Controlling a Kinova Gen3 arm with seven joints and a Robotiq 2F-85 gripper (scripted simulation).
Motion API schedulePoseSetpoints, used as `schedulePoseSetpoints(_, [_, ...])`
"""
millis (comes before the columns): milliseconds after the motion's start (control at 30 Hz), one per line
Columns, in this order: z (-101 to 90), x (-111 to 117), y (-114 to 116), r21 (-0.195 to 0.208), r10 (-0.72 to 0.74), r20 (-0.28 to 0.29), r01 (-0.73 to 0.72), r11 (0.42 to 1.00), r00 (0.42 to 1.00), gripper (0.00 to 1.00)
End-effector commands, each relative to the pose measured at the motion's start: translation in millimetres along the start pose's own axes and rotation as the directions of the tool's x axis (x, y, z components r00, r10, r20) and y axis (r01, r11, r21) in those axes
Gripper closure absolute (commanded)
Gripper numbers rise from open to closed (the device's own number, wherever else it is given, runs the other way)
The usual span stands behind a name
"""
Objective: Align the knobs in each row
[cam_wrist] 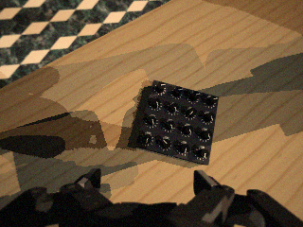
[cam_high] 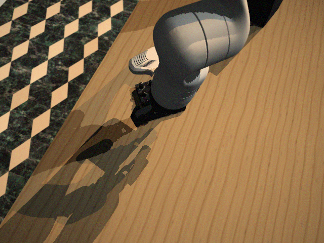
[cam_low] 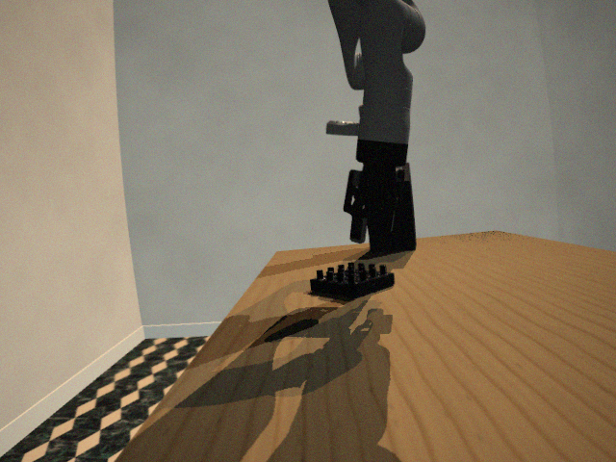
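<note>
While the arm (cam_low: 385, 99) hangs over it, the knob box (cam_wrist: 176, 122) sits flat on the wooden bench (cam_high: 235, 157), a black, nearly square slab carrying sixteen small round black knobs in a four-by-four grid. Pale tick marks ring each knob and a small white pointer line shows on it, though the printed names are too small to read in any view. In the wrist view it lies just right of centre, rotated slightly clockwise against the frame, its upper-left corner highest and its lower-right corner lowest. With sides so nearly equal, no long axis stands out, and which edge carries the socket cannot be told. In the exterior view the knob box (cam_low: 352, 281) stands low on the bench near its left edge, knobs upright, directly below the wrist. From the top view only its left part (cam_high: 142, 95) shows, in the upper middle of the frame, the rest hidden under the arm. The jaws of the gripper (cam_wrist: 148, 182) are spread wide and hold nothing, their two tips showing at the bottom of the wrist view, apart from the box.
</note>
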State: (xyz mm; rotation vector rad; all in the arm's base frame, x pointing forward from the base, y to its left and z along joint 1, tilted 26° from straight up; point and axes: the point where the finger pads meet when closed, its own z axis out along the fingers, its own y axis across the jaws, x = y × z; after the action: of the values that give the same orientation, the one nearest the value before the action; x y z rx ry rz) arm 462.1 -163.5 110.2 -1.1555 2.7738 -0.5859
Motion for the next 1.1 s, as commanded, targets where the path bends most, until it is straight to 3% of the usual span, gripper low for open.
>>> schedulePoseSetpoints(0, [5.0,5.9,-1.2,0.011,-0.046,-0.001,0.046,0.999,0.999,0.00])
schedulePoseSetpoints(1067, [15.4,17.7,-3.9,0.046,-0.184,-0.001,0.184,0.982,0.983,0.00])
